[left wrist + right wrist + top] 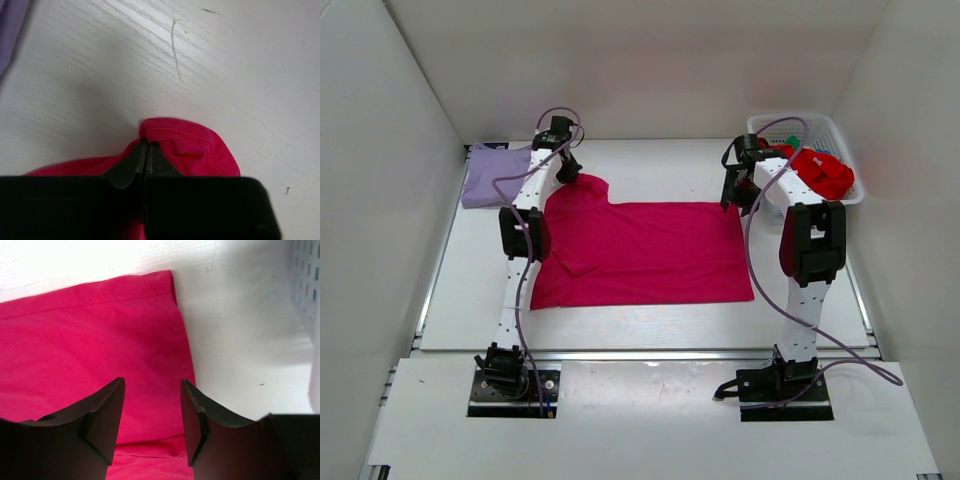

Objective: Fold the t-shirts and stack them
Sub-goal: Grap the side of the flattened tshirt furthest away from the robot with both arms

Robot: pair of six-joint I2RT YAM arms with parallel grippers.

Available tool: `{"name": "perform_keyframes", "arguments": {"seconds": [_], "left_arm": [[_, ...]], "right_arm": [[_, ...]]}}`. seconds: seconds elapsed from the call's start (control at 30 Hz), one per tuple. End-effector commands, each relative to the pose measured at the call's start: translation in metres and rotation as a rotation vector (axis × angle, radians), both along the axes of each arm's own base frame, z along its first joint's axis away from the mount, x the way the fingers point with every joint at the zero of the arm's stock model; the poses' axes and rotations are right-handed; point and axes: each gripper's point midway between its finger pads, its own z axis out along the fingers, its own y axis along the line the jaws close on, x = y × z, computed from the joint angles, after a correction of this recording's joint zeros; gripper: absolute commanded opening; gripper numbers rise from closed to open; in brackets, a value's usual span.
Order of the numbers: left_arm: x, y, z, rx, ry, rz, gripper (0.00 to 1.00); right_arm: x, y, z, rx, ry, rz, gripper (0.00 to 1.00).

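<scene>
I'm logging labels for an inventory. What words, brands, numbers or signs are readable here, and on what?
None can be read.
The pink shirt, lavender shirt, red shirt and basket show no print or tag.
The table bears only scratches.
Any marking on the left arm or right arm is too small to tell.

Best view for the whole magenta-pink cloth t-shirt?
Top external: the magenta-pink cloth t-shirt lies spread out, nearly its whole outline visible. Left wrist shows only one bunched, hemmed edge; right wrist shows only one corner.

Magenta t-shirt (650, 250) spread flat centrally, lavender t-shirt (492, 172) far left, red t-shirt (823, 172) right.
</scene>
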Motion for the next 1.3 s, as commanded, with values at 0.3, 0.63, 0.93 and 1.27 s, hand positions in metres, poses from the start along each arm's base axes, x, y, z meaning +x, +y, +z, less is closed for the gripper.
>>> {"name": "perform_keyframes", "arguments": {"seconds": [0.3,0.63,0.93,1.27], "left_arm": [[0.018,-0.001,0.102,-0.027,-0.205,-0.039,0.07],[0.018,0.005,0.105,-0.044,-0.202,-0.039,0.11],[0.018,0.002,0.097,-0.059,-0.189,-0.057,0.14],[0.020,0.005,0.093,-0.087,-0.185,-0.058,0.15]], "right_arm": [[0.008,0.011,0.008,0.011,-0.034,0.017,0.45],[0.009,0.011,0.008,0.008,-0.031,0.023,0.45],[0.011,0.009,0.008,0.005,-0.033,0.017,0.46],[0.009,0.009,0.003,0.001,-0.022,0.014,0.45]]}}
